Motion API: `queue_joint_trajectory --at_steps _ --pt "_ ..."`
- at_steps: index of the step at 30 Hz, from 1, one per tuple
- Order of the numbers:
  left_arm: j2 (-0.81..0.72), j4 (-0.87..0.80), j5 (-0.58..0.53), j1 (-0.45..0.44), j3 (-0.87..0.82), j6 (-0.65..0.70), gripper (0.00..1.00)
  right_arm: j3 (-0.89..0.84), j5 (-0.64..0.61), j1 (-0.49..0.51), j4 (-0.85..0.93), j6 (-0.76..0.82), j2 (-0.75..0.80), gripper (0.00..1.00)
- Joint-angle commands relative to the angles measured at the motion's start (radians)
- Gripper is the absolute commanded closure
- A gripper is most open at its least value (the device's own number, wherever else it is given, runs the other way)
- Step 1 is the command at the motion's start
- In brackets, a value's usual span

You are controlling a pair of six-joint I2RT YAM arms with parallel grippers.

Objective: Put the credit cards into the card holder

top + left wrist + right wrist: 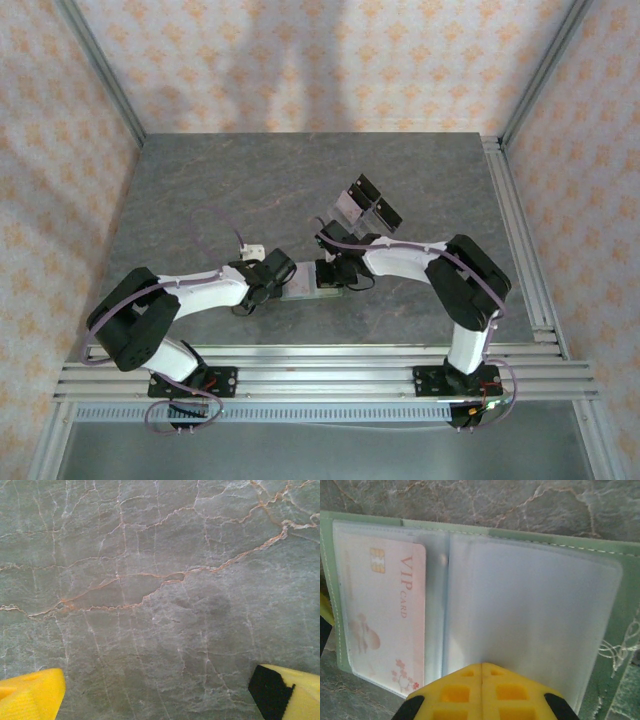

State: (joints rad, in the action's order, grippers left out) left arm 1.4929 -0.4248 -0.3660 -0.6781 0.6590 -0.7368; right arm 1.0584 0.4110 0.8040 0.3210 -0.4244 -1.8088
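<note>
Seen from above, two white-and-black arms reach inward over a grey marble table (200, 190). The green card holder (315, 291) lies open and flat between them, near the front edge. The left gripper (285, 273) is just beside its left end and the right gripper (336, 271) is over its right part. A clear acrylic stand (365, 205) with black panels stands farther back. In the left wrist view, the left gripper's yellow fingers (30, 697) sit spread wide at the bottom corners, with bare marble between them. In the right wrist view, the card holder shows clear sleeves (530, 610). A pinkish credit card (385, 615) printed "VIP CARD" sits in the left sleeve. The right gripper's yellow fingers (455, 694) are pressed together at the right sleeve's near edge.
</note>
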Motion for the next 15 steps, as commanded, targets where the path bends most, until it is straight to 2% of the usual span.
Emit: queue_joint_trajectory --at_steps 1,8,15 --pt "0.017 0.001 0.02 0.005 -0.021 -0.024 0.0 0.003 -0.02 -0.005 0.024 0.017 0.029 0.99" --pt "0.004 -0.014 -0.004 0.005 -0.02 -0.033 0.0 0.057 -0.016 0.008 0.054 0.029 0.048 0.99" --pt "0.035 -0.005 0.002 0.005 -0.017 -0.039 0.0 0.094 -0.01 0.01 0.047 0.032 -0.003 1.0"
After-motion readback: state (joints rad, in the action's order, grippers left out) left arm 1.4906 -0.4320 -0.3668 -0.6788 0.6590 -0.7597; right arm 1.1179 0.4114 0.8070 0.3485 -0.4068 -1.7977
